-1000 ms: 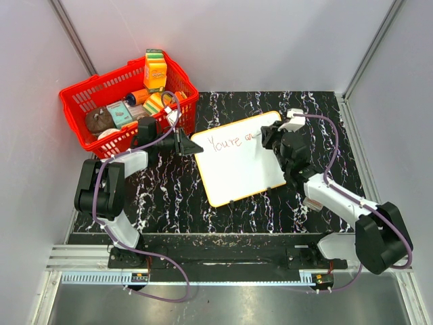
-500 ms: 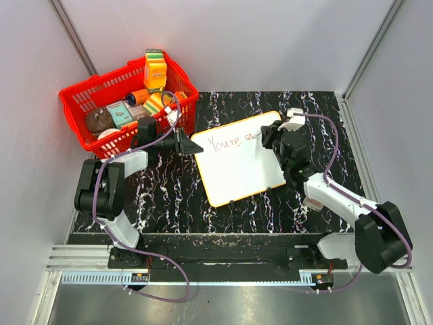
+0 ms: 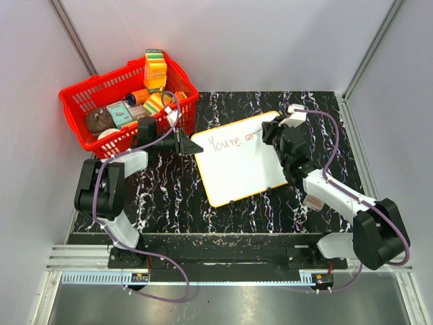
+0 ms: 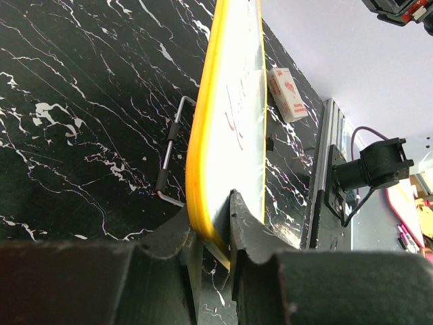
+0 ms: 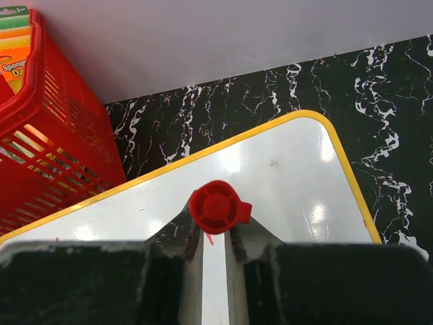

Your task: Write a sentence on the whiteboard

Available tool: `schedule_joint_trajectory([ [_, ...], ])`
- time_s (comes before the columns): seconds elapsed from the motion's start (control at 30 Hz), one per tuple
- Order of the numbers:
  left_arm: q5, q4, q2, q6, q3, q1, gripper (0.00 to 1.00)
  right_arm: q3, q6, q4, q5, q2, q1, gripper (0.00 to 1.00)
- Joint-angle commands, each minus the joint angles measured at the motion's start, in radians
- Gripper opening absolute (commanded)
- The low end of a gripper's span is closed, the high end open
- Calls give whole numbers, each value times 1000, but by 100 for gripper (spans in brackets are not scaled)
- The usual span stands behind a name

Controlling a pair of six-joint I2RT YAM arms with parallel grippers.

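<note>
- Where the left gripper (image 4: 211,223) meets the board, its two fingers are clamped on the orange-yellow rim of the whiteboard (image 3: 240,169), with one finger pressed on each face at the left corner.
- The right gripper (image 5: 215,237) is closed on a red marker (image 5: 216,206), whose round end is seen head-on between the fingers in the right wrist view.
- The marker is held over the far right part of the whiteboard, at the end of the written words; whether its tip is touching the surface cannot be told.
- The sentence (image 3: 231,141) is written in thin red script along the far edge of the board; "You're" can be read, and the few small letters after it cannot be made out.
- The whiteboard is placed in the middle of the black marbled table (image 3: 169,196), turned at an angle, and a thin wire leg (image 4: 172,152) is seen under it in the left wrist view.
- A red basket (image 3: 80,91) is set at the far left of the table, just beside the left gripper, and is filled with groceries.
- An orange sponge pack (image 3: 155,71) is stood upright at the basket's far side, and is seen in the right wrist view.
</note>
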Motion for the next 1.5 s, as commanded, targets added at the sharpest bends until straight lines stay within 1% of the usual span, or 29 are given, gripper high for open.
schedule_joint_trajectory([
  [0.0, -59, -63, 40, 215, -26, -59, 0, 24, -6, 21, 27, 3, -15, 0],
  [0.7, -60, -66, 40, 215, -24, -59, 0, -63, 19, -14, -24, -74, -17, 0],
  [0.9, -62, -68, 38, 217, -26, -59, 0, -36, 28, -19, -33, -104, -15, 0],
  [1.03, -62, -69, 40, 217, -24, -59, 0, -10, 20, -28, -10, -124, -17, 0],
  [1.2, -62, -69, 40, 218, -24, -59, 0, 19, -10, -29, 27, -98, -20, 0],
  [1.47, -63, -69, 40, 220, -23, -59, 0, 22, -9, -26, 48, -66, -32, 0],
])
